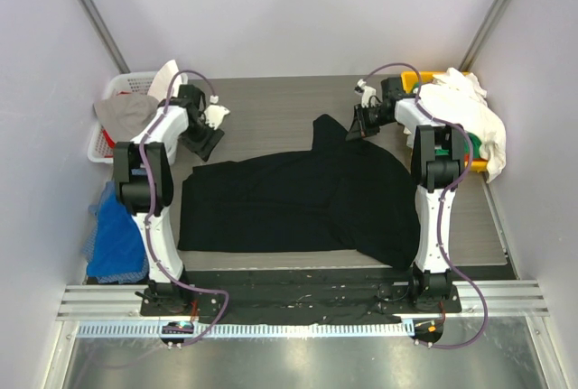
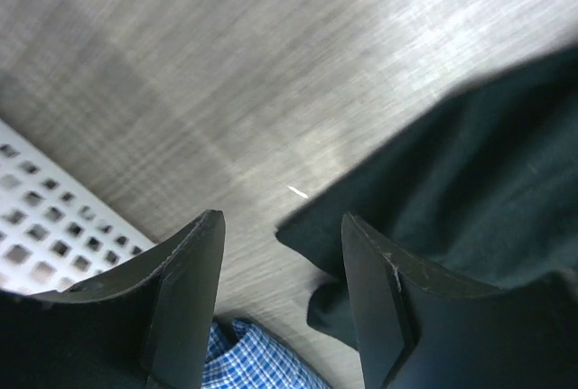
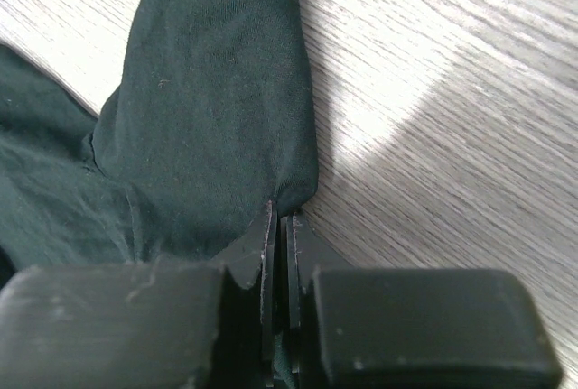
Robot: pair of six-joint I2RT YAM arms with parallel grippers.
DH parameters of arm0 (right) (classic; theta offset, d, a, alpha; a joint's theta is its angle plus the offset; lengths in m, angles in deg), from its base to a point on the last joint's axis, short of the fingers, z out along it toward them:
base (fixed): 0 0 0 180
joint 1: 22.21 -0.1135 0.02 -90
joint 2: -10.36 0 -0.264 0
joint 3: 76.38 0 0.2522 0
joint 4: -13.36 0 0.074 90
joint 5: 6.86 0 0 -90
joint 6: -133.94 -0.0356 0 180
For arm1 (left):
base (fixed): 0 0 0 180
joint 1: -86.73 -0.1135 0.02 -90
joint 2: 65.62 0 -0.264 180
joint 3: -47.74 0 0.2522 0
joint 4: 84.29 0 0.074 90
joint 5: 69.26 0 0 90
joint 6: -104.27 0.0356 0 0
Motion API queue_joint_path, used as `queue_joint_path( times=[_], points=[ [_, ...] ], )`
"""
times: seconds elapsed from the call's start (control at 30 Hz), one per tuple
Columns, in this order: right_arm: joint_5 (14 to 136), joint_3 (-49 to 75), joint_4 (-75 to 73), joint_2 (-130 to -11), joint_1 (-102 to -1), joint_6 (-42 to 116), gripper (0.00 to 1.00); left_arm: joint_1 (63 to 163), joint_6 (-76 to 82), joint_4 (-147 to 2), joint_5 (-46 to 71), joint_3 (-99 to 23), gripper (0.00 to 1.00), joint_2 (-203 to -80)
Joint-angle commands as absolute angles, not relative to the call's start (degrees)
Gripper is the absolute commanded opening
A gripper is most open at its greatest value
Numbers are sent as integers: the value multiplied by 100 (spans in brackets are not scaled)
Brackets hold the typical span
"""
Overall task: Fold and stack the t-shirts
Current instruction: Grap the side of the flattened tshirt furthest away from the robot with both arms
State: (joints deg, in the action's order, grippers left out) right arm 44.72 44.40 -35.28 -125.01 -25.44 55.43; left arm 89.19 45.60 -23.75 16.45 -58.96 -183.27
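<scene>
A large black t-shirt (image 1: 298, 199) lies spread across the middle of the table. One sleeve (image 3: 217, 109) points toward the far side. My right gripper (image 1: 357, 125) is shut on the shirt's edge at the base of that sleeve, and the fabric is pinched between its fingertips (image 3: 280, 216). My left gripper (image 1: 206, 143) hovers open over the shirt's far left corner (image 2: 470, 163). Bare table shows between its fingers (image 2: 282, 222) and nothing is held. White t-shirts (image 1: 462, 105) are heaped at the far right.
The white heap sits in a yellow bin (image 1: 411, 78). A white perforated basket (image 1: 107, 141) with grey and white cloth stands at the far left. Blue checked fabric (image 1: 116, 236) lies on the table's left side and also shows below my left fingers as blue checked fabric (image 2: 253, 357).
</scene>
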Motion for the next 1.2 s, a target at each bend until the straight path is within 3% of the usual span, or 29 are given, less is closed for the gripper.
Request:
queue_joint_path(
  times=[0.0, 0.63, 0.87, 1.17],
  points=[
    [5009, 4390, -3574, -12217, -2546, 5721, 5, 8858, 4793, -1921, 1292, -5787, 59, -17953],
    [5458, 4715, -3626, -11620, -2485, 5809, 1, 8858, 5039, -1709, 1178, -5918, 56, -18866],
    [5325, 4592, -3696, -11541, -2511, 5827, 1, 8858, 4960, -1718, 1064, -6252, 43, -19060],
    [5290, 4443, -3749, -11594, -2608, 5906, 1, 8858, 4890, -1727, 774, -6419, 43, -18920]
  ],
)
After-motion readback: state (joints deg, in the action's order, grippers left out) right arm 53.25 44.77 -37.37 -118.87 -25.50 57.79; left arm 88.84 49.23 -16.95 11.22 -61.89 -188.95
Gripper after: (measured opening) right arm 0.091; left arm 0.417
